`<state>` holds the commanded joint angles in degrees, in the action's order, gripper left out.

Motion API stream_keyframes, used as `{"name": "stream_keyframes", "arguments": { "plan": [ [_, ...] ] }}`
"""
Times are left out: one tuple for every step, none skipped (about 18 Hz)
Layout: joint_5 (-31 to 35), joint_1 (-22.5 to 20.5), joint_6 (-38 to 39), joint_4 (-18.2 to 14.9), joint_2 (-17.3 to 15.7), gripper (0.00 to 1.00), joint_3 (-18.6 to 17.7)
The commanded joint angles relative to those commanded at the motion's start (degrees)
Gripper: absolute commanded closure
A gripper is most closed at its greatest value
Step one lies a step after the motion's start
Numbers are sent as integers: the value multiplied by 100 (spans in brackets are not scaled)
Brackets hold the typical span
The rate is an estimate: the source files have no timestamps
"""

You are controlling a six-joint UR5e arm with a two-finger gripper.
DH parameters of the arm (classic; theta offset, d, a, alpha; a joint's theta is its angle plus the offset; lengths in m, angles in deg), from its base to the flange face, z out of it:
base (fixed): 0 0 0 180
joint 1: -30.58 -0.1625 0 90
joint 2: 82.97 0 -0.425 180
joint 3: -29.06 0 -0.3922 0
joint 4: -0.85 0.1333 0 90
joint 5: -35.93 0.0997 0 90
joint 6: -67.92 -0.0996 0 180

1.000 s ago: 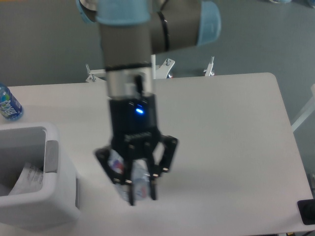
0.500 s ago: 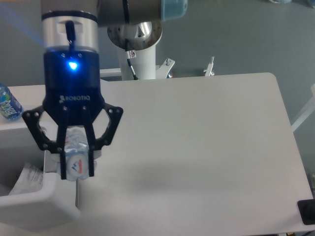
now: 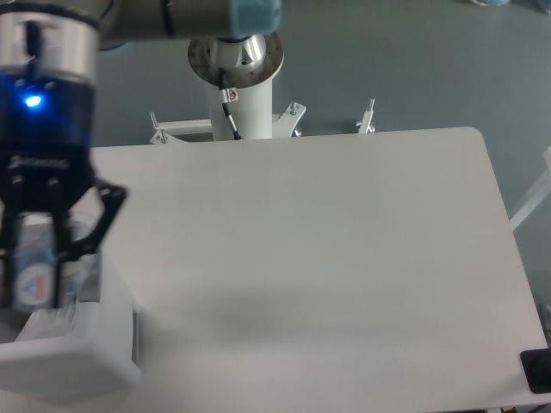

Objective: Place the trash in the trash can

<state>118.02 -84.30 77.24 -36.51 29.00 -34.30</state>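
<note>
Fixed camera, overhead and slightly in front: the black two-finger gripper (image 3: 34, 288) of the grey UR5e arm hangs at the far left edge of the frame, its wrist ring lit by a small blue light (image 3: 33, 101). The fingers are drawn in close around a crushed clear plastic bottle with a red-and-white label (image 3: 36, 274), which stands roughly upright between them, the label facing the camera. The black linkage bars splay outward on either side of the bottle while the fingertips press against its sides, so the grip reads as closed on the bottle rather than spread wide.

Directly beneath the gripper sits the white rectangular plastic bin with rounded corners (image 3: 86, 366), only its near right corner and rim showing in the lower left of the frame. The bottle is held above the bin's opening, its lower end well above the level of the rim. A pale crumpled shape (image 3: 45, 319) shows just below the bottle inside the bin, too blurred to identify with confidence. The grey strip on the rim is largely visible beside the gripper.

The white table with rounded corners (image 3: 344, 258) fills most of the picture. Behind its far edge rises the arm's white pedestal base (image 3: 238, 95) with a round metal flange on top, flanked by metal clamp brackets (image 3: 368, 116) along the table's back edge. A dark grey floor (image 3: 430, 60) lies beyond.
</note>
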Motion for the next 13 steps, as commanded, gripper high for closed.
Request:
{"name": "stream_keyframes", "arguments": {
  "plan": [
    [0, 0, 0, 9, 27, 81, 0],
    [-9, 18, 0, 9, 62, 80, -18],
    [0, 70, 0, 0, 105, 77, -27],
    [0, 79, 0, 0, 132, 76, -70],
    [0, 88, 0, 0, 141, 72, -114],
    [0, 88, -9, 9, 167, 69, -141],
    [0, 88, -17, 9, 185, 69, -141],
    [0, 88, -18, 0, 202, 65, -141],
    [0, 88, -35, 9, 211, 47, -141],
    [9, 79, -192, 9, 211, 23, -141],
    [17, 79, -472, 0, 203, 0, -150],
    [44, 79, -631, 0, 185, 0, -158],
    [87, 71, -641, -9, 168, 0, -167]
  ]
}}
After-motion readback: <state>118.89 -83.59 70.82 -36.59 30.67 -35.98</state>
